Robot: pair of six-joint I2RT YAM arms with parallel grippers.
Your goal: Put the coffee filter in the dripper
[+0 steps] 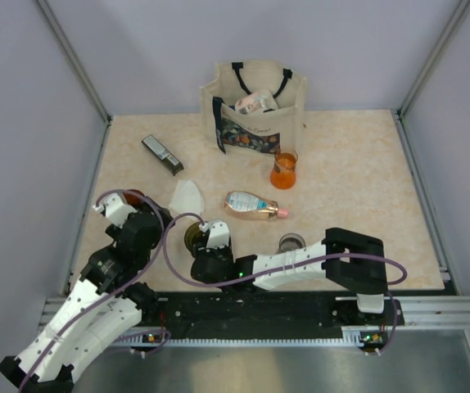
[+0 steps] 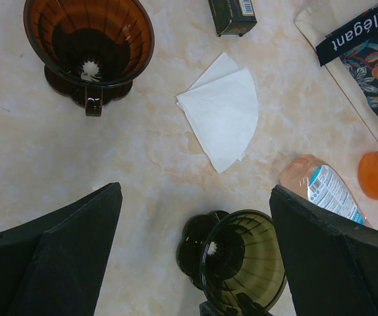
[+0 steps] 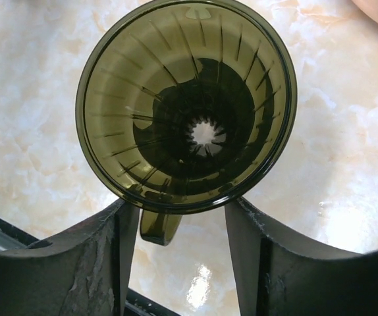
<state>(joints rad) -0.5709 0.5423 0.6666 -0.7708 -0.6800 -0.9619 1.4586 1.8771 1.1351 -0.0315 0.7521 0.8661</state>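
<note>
The white coffee filter (image 1: 187, 196) (image 2: 222, 118) lies flat on the table. An olive-green dripper (image 1: 194, 237) (image 3: 186, 105) (image 2: 245, 263) stands just in front of it. My right gripper (image 1: 210, 239) (image 3: 182, 224) is open at the dripper's near side. Its fingers (image 3: 120, 263) straddle the dripper's small handle (image 3: 159, 227) with a gap on the right. A second, amber dripper (image 1: 134, 196) (image 2: 87, 39) stands to the left. My left gripper (image 1: 146, 221) (image 2: 195, 243) hangs wide open above the table between the two drippers, holding nothing.
A beige tote bag (image 1: 255, 106) with items inside stands at the back. An orange cup (image 1: 284, 170), a peach bottle (image 1: 254, 205) lying on its side, a dark box (image 1: 161, 154) and a small dark cup (image 1: 291, 242) are spread around the filter.
</note>
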